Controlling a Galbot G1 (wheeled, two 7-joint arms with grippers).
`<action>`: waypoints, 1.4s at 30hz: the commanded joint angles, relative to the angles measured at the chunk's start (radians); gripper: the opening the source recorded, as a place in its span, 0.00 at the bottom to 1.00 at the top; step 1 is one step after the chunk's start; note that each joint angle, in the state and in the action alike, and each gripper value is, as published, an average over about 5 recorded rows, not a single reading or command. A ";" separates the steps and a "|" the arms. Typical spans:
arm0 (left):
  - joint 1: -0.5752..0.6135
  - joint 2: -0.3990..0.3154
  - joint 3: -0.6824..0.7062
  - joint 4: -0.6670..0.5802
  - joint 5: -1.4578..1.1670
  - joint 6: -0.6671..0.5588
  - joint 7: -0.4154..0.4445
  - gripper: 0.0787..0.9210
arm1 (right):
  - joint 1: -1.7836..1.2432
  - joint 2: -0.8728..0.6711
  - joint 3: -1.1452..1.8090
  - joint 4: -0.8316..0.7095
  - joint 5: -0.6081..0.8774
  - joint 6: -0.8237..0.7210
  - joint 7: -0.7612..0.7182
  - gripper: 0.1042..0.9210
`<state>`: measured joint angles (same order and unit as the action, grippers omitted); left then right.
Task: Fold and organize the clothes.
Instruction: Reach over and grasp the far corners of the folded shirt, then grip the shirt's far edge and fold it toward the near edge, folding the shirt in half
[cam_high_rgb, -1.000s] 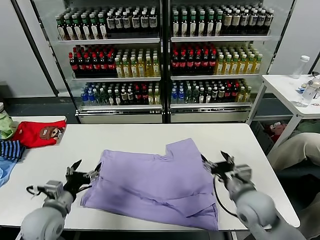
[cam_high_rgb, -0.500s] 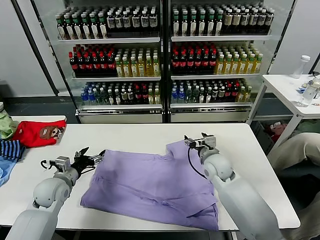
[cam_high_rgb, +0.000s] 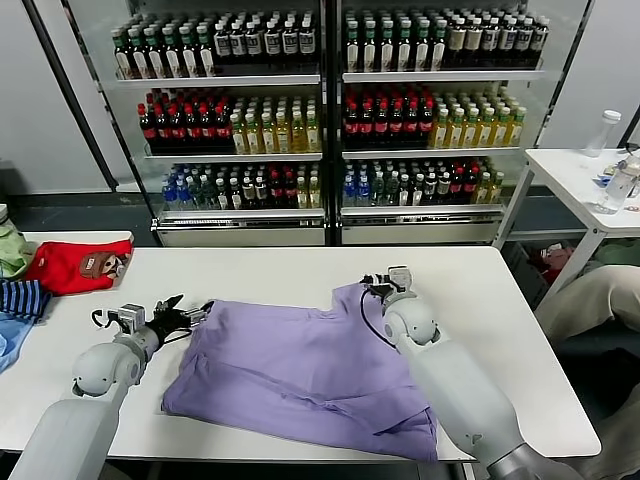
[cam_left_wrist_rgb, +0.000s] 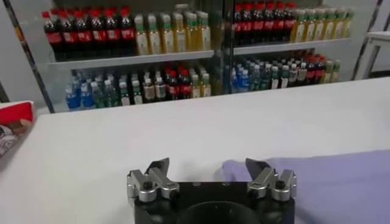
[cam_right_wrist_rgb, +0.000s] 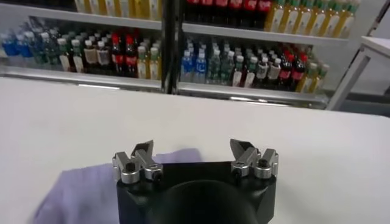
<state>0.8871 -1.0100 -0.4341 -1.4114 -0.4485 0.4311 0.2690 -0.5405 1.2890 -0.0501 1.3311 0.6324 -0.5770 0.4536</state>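
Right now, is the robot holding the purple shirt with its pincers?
No, nothing is held. The left pincer is open at the far left corner of the purple shirt, and the right pincer is open over its far right corner.

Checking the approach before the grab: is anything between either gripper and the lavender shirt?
Nothing visible. The open left gripper sits at the shirt's far-left corner, and the open right gripper at its far-right corner. Only bare table surrounds them.
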 joint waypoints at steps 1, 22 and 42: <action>-0.033 -0.016 0.016 0.061 0.016 -0.019 0.049 0.86 | 0.008 0.021 -0.009 -0.022 0.043 -0.001 0.044 0.87; -0.042 -0.032 0.054 0.100 0.084 -0.040 0.049 0.16 | -0.002 0.042 0.022 -0.045 0.048 0.005 0.024 0.18; 0.146 0.029 -0.040 -0.175 -0.079 -0.093 -0.029 0.01 | -0.210 -0.171 0.061 0.469 0.099 0.022 0.030 0.01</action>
<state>0.8926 -1.0138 -0.4295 -1.4121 -0.4319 0.3664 0.2828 -0.6227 1.2311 -0.0117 1.5174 0.6939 -0.5454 0.4693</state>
